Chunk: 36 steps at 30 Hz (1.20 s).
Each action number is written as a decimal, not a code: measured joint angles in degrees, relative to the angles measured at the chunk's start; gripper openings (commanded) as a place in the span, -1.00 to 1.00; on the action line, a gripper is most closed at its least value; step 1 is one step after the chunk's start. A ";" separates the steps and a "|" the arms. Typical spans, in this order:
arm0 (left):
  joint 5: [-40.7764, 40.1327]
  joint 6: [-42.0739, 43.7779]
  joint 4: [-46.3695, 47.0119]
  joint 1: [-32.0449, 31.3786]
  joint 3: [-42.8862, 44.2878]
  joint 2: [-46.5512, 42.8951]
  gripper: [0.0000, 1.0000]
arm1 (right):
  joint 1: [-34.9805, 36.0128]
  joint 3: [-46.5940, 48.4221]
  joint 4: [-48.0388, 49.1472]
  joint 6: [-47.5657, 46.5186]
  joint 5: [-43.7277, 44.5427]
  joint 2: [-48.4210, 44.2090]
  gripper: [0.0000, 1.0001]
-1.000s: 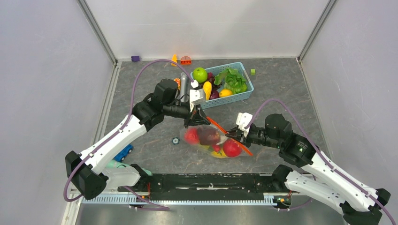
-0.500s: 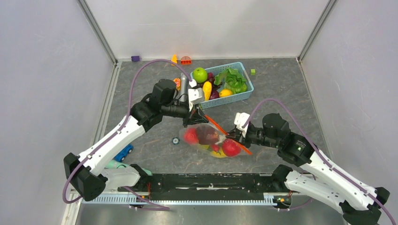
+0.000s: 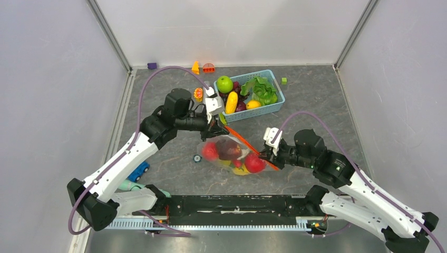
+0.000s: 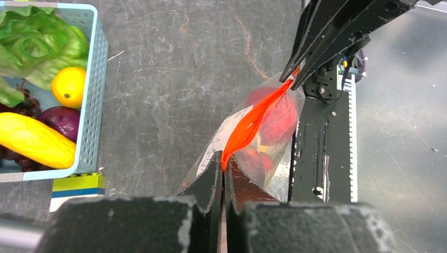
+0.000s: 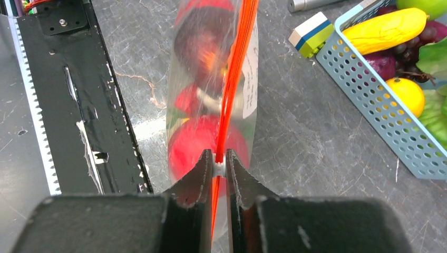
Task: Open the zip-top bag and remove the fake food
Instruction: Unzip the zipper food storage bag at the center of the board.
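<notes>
Here, at the bottom edge of the top view, the black rail (image 3: 232,203) bearing both arm bases is seen. Just above it, at the centre of the frame, the zip-top bag (image 3: 226,158) is held between the two arms over the grey tabletop (image 3: 327,105); whether its underside touches the tabletop cannot be told. The fake food (image 3: 254,163) is all enclosed within it: red round pieces, a dark maroon one and something yellow are made out through the clear plastic. The zip strip (image 3: 243,141) is stretched taut along the bag's upper-right edge, its long axis running diagonally from upper left to lower right. Its pale slider, short of the lower-right end, is pinched by the right gripper (image 3: 265,156), whose jaws are drawn narrow onto it in the right wrist view; its upper-left end is clamped likewise by the left gripper (image 3: 220,130). The strip is seen parting into orange strands between the grippers, so the seal is judged partly opened. Each gripper is set on the strip and in line with it, so a pull would act along the seal rather than across it. Farther up, toward the upper centre, the light-blue basket (image 3: 258,109) is found, well apart from the bag.
</notes>
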 measured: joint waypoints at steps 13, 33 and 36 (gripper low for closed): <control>-1.90 1.01 -0.50 1.66 0.00 -0.94 -0.96 | 0.00 0.00 -4.48 1.14 1.03 0.87 -1.00; -5.99 2.73 -2.34 3.54 -0.42 -4.46 -0.96 | 0.00 0.50 -7.78 1.66 0.90 5.14 -1.00; -6.08 2.95 -2.64 3.61 -0.44 -4.70 -0.96 | 0.00 0.98 -8.52 1.66 0.76 5.84 -0.99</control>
